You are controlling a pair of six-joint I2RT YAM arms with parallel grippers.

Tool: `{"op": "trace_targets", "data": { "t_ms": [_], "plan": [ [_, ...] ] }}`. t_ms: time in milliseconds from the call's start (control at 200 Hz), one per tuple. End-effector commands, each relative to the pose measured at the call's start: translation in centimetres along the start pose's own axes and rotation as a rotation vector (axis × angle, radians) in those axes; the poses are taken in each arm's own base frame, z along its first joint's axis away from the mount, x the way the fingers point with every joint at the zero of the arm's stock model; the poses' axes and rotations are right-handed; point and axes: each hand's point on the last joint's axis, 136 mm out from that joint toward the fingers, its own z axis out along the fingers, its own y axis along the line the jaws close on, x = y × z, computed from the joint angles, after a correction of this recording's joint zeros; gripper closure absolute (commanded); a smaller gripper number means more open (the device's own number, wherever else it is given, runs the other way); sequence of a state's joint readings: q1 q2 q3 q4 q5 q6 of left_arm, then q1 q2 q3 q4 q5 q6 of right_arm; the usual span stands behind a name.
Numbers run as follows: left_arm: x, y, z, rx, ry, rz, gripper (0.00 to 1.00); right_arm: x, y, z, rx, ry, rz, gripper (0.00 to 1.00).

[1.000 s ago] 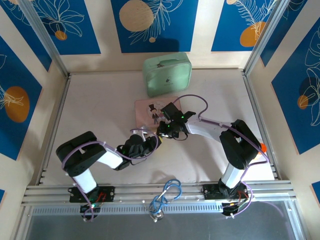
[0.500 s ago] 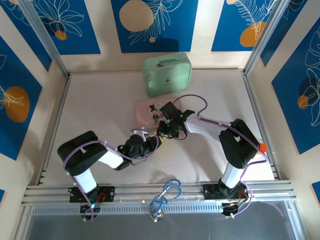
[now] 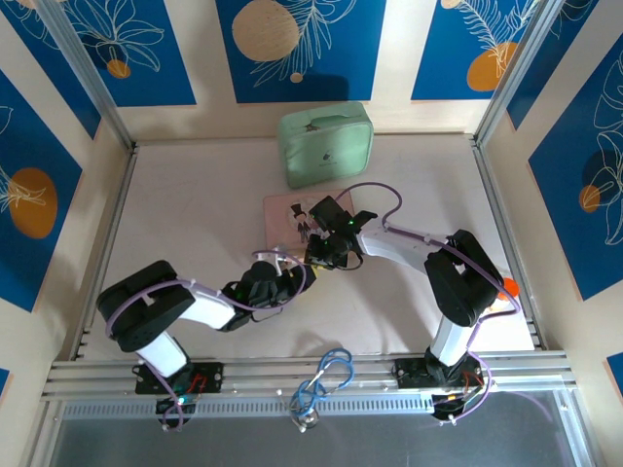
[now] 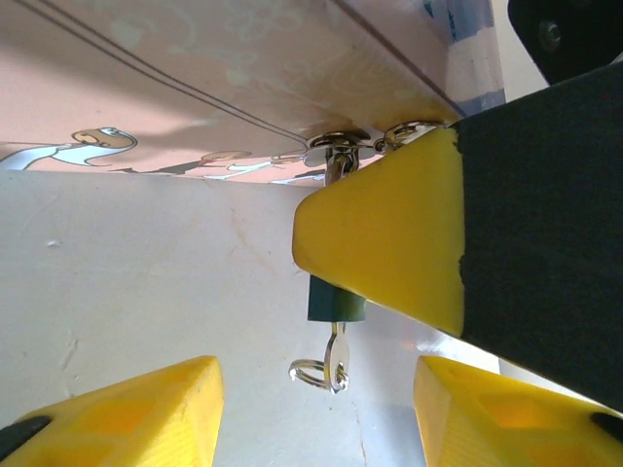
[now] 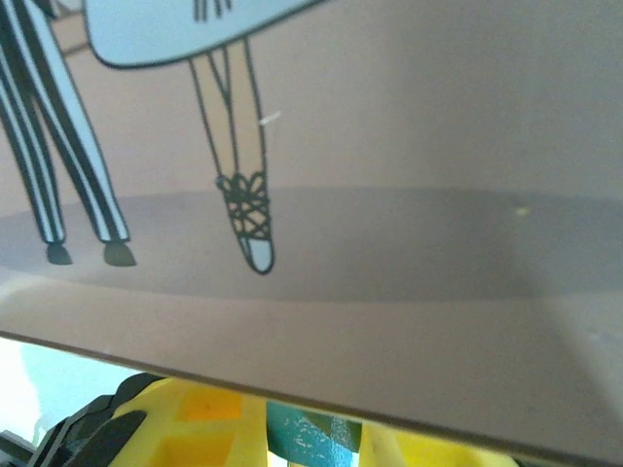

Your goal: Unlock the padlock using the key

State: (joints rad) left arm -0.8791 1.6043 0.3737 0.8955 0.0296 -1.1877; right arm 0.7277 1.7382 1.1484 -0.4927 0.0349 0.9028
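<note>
Surrounding pale table (image 3: 195, 224), blue leaf-print walls (image 3: 146, 49)

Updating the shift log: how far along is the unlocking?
Done: the key sits in the padlock. In hand: right end effector clamps the padlock, hanging from the pink case; left end effector open below the key. Left: turning the key; padlock not visibly open.

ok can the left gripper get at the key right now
Probably yes. The left gripper is open, and the key sticks out of the padlock toward the gap between its fingers. The right gripper clamps only the padlock body, leaving the key bare.
</note>
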Motion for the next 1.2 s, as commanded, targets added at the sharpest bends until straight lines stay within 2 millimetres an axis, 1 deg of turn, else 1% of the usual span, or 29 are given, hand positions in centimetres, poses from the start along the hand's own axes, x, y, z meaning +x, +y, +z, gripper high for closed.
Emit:
{"op": "trace_targets", "data": {
  "t_ms": [0,160,225,340,490,665,875,1196],
  "plan": [
    [-0.3,-0.1,-0.4,-0.014,-0.005,0.025,0.48,0.3,0.5,-0.3,0.007,0.015,0.003,1.0],
    [-0.5,-0.3,-0.6,-0.033,0.0,0.058,0.57,0.4,0.6,-0.3,0.012,0.018,0.009,1.0],
    [-0.4,-0.7,-0.4,-0.024,0.01,0.067,0.6,0.4,0.7,-0.2,0.012,0.022,0.013,1.0],
    [-0.2,-0.6,0.0,-0.026,0.019,0.07,0.65,0.4,0.9,-0.1,0.011,0.026,0.016,1.0],
    [-0.2,-1.0,0.5,-0.01,0.023,0.072,0.69,0.6,1.0,0.1,0.012,0.03,0.014,1.0],
    [-0.2,-1.4,0.9,-0.003,0.03,0.085,0.79,0.7,1.2,0.2,0.013,0.033,0.012,1.0],
    [-0.1,-1.3,0.9,-0.006,0.029,0.084,0.87,0.6,1.2,0.2,0.016,0.03,0.012,1.0],
    [-0.4,-1.1,1.0,-0.033,0.026,0.099,0.95,0.7,1.3,0.0,0.021,0.033,0.018,1.0]
  ]
}}
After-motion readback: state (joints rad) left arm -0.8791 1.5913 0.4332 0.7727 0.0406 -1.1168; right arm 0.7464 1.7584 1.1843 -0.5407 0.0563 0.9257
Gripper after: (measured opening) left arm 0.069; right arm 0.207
